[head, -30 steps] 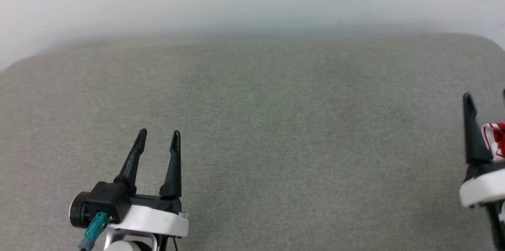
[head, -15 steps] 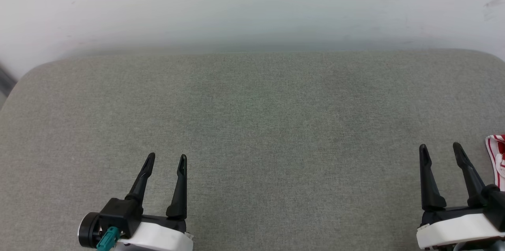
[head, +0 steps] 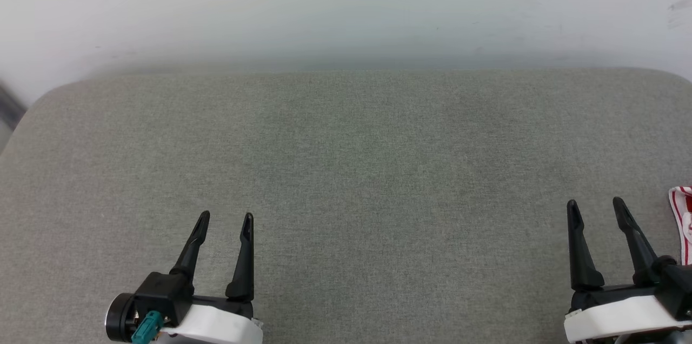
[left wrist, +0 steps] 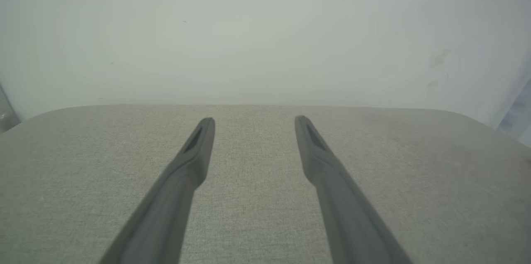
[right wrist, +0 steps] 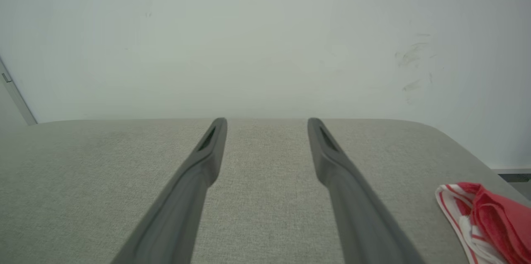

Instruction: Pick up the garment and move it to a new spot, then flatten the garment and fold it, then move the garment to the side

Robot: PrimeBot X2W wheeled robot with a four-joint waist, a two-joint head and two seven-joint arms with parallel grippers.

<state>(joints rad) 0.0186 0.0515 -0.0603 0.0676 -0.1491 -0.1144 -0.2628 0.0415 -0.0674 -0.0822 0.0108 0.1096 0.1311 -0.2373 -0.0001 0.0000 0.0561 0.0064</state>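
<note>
Right pincer (head: 594,205) drawn off garment (head: 683,214) at right edge, agape, left pincer (head: 226,217) agape

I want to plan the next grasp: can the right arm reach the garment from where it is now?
Probably yes: the garment lies close beside the right gripper, jaws open, with only grey cushion between them.

Only sliver of garment (head: 683,214) at head view's right edge (striped trim, bit of white); rest cropped. Likewise cropped at right and bottom in right wrist view; overall shape untellable. Bodies of left gripper (head: 226,216) and right gripper (head: 594,203) cut by bottom edge.
</note>
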